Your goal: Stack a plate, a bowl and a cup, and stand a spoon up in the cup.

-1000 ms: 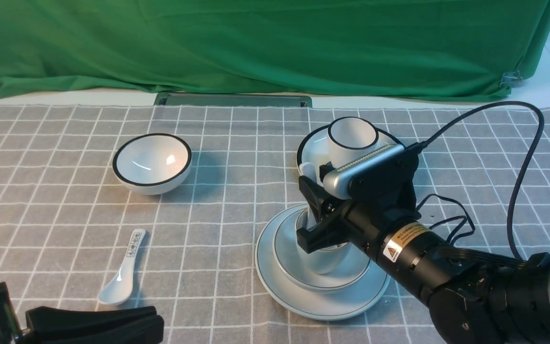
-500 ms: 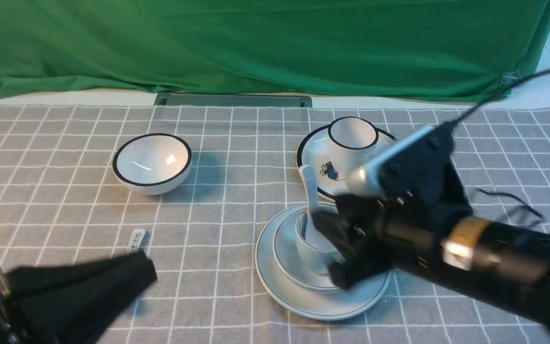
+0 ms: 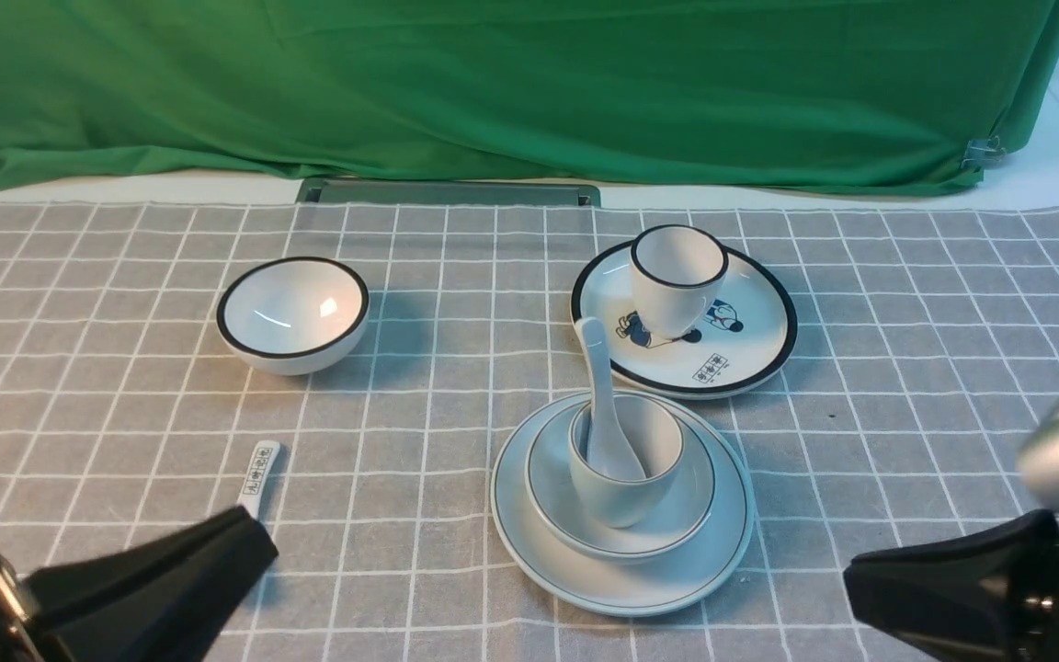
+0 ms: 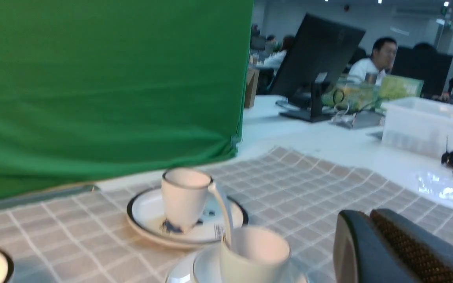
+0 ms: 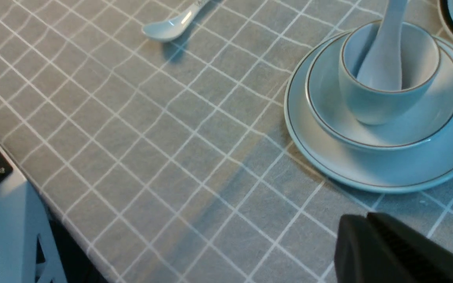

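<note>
Clock directions are from the stack in the front view, with 12 straight ahead.

1. Right gripper [image 3: 860,570]: hanging out between 3 and 4 o'clock, well apart from the dishes. Its fingers are together, with nothing between them.
2. Left gripper [image 3: 258,533]: around 8 to 9 o'clock, fingers together too, and nothing in its grip either.
3. Large pale bluish-white plate [image 3: 621,593]: sits flat on the checked cloth [image 3: 438,588] as the bottom of the pile.
4. Pale bluish-white bowl [image 3: 552,492]: upright on that plate, thin dark line round the rim.
5. Plain pale handleless cup [image 3: 617,501]: upright inside the bowl.
6. Plain white ceramic soup spoon [image 3: 599,377]: stands in the cup, scoop down, handle tilted up toward 11 or 12 and poking well above the rim.
7. Black-rimmed cartoon plate [image 3: 732,359]: at 1 o'clock, with the black-rimmed white cup [image 3: 672,294] upright on it.
8. Spoon with the printed handle [image 3: 255,473]: lying on the cloth at 9 o'clock, partly hidden by the left gripper up front.
9. Black-rimmed white bowl [image 3: 293,317]: upright at 10 o'clock.
10. Green fabric [image 3: 529,92]: hangs across 12 o'clock, way behind everything.
</note>
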Robot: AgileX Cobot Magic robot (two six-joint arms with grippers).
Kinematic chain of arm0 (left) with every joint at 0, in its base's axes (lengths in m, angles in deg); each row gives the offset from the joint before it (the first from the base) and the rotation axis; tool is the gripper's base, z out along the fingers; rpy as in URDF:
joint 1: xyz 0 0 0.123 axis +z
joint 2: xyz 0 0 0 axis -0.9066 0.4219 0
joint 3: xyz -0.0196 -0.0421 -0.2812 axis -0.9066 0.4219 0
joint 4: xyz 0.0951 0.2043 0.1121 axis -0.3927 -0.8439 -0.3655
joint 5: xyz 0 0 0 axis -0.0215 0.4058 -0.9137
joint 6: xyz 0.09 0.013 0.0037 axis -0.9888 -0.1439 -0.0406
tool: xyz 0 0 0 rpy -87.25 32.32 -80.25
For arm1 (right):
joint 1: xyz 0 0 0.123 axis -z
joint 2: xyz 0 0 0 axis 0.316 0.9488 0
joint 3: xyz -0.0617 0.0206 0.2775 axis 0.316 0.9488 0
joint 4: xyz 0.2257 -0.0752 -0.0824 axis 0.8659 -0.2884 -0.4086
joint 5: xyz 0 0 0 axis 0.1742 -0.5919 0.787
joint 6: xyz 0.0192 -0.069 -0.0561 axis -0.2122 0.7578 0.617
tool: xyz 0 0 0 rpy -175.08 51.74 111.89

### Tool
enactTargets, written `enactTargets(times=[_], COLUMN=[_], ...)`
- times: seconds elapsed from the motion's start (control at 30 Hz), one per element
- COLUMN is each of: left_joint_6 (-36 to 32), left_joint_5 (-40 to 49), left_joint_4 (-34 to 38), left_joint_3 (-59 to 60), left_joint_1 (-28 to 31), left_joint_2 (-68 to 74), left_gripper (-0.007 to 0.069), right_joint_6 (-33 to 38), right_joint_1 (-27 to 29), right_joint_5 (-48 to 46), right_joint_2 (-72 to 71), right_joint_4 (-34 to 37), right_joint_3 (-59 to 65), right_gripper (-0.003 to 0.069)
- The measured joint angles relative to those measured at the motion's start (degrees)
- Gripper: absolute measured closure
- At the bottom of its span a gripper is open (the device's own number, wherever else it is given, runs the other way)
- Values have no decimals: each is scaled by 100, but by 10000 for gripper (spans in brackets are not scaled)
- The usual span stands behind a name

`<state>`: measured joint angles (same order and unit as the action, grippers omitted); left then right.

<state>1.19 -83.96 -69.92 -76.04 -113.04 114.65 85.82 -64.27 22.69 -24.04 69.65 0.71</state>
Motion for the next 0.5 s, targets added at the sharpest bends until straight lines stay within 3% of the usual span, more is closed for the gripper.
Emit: enactTargets(times=[0.37,0.5], left_joint_6=[-12,-12], left_joint_5=[1124,1273], left_joint_4=[-62,-217], left_joint_3=[58,68], left_joint_1=[0,0], left_joint_2=[0,0], left_gripper=[612,612], right_joint_6=[-6,1], right_joint_1=[0,368], right_joint_5=[43,172], right_joint_2=[-174,-343], right_joint_4=[-126,-370], right_joint_3=[5,32], right_gripper=[595,597])
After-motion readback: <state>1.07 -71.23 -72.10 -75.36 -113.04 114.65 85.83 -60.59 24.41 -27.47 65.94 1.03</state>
